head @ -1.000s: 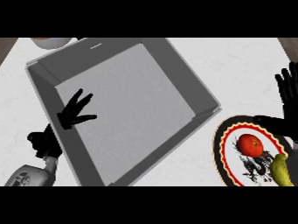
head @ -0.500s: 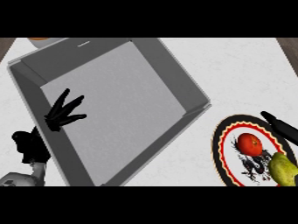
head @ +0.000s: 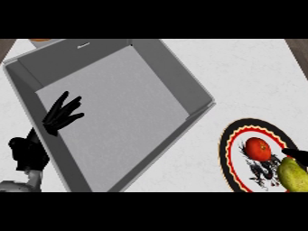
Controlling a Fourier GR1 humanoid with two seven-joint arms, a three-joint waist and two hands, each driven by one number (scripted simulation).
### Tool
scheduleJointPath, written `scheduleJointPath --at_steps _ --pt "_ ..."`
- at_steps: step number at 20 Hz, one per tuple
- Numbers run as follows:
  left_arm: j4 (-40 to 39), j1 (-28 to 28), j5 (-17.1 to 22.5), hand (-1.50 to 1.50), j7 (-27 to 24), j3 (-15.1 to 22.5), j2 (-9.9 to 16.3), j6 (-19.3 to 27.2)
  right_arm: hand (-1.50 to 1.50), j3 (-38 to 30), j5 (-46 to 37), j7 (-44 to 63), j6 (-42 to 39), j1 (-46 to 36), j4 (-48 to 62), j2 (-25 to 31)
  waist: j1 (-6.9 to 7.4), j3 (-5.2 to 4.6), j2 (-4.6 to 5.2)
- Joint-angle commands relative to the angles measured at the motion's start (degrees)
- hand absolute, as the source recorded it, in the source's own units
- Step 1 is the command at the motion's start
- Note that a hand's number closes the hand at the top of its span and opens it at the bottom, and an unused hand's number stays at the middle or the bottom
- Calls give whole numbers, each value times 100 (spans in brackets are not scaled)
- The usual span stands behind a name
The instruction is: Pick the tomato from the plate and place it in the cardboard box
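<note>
A red tomato (head: 258, 149) lies on a round plate (head: 227, 145) with a red, black and yellow rim at the lower right. Beside it on the plate is a yellow-green fruit (head: 294, 176). Of my right hand (head: 307, 157) only straight dark fingers show, coming in from the right edge, with the tip just right of the tomato and above the green fruit. The large grey box (head: 183, 76) stands open at centre left. My left hand (head: 63, 115) rests open with fingers spread over the box's left wall.
White counter surface lies between the box and the plate and behind the plate. An orange object (head: 41, 40) peeks in at the top left behind the box. Brown wood shows at the far corners.
My right hand has come down from upright at the right edge to low beside the tomato. The box has shifted left, and the plate sits as before. The left hand stays at the box's wall.
</note>
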State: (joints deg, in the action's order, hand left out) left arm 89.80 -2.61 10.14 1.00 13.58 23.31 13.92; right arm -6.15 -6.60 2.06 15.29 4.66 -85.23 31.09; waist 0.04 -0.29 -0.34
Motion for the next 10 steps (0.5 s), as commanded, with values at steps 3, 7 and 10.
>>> scheduleJointPath --at_steps 3,7,10 --pt "-328 374 -461 0 -4 -15 231 297 -150 660 -226 1411 -1544 297 -449 1139 61 -6 39" --pt "-310 88 -377 0 288 -151 310 287 -150 1240 -170 2714 -2078 94 -1332 1123 18 6 36" --pt "-142 389 -406 0 152 -144 280 302 -150 1292 -14 3249 -2280 121 -1646 1047 11 20 21"
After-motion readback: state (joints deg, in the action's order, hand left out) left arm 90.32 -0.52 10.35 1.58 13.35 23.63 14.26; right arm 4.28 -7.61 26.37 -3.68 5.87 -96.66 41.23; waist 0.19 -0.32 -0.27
